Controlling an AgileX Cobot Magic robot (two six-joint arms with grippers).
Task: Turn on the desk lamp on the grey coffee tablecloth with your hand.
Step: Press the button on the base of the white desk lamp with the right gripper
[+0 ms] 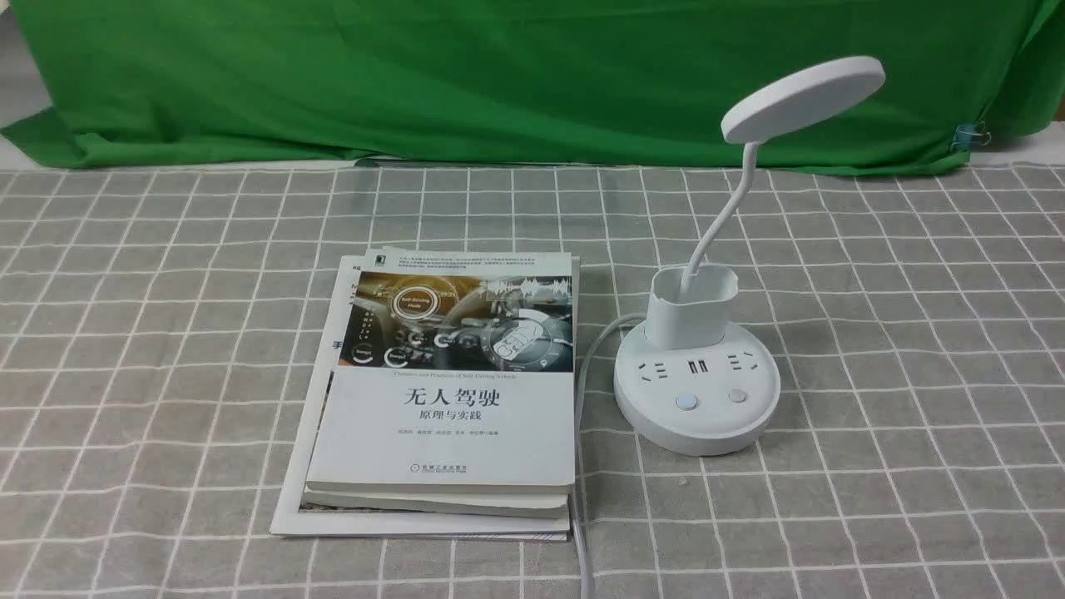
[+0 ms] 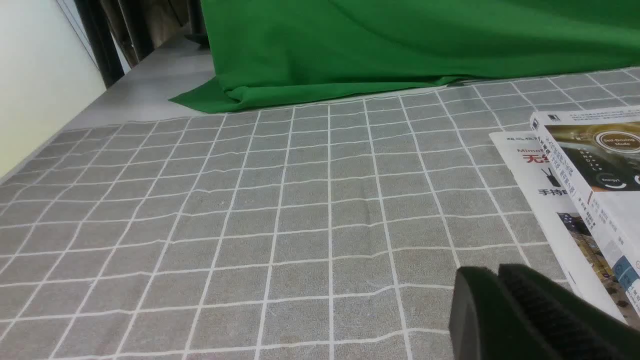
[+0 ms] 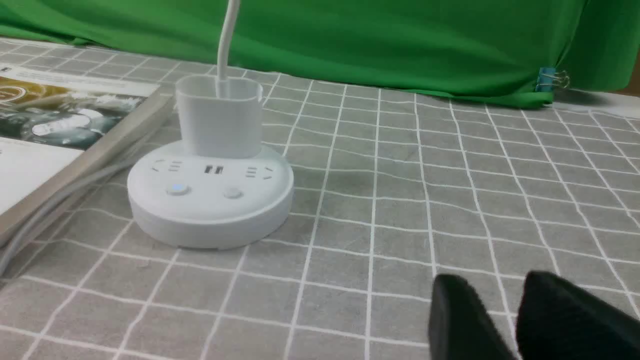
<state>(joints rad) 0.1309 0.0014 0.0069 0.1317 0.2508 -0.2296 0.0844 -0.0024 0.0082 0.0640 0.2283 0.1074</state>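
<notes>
The white desk lamp (image 1: 697, 399) stands on the grey coffee tablecloth (image 1: 915, 333), right of centre. Its disc head (image 1: 803, 98) shows no glow. Two buttons (image 1: 686, 403) sit on the front of the round base, and the left one looks faintly blue. Neither hand shows in the front view. In the right wrist view my right gripper (image 3: 497, 280) hovers open over the tablecloth (image 3: 450, 200), well apart from the lamp base (image 3: 210, 200), with nothing between its fingers. My left gripper (image 2: 497, 270) is shut and empty above the cloth (image 2: 250, 225).
A stack of books (image 1: 449, 391) lies left of the lamp, and its edge shows beside the left gripper (image 2: 590, 165). The lamp's grey cable (image 1: 582, 433) runs between books and base toward the front edge. A green cloth (image 1: 499, 75) hangs along the back.
</notes>
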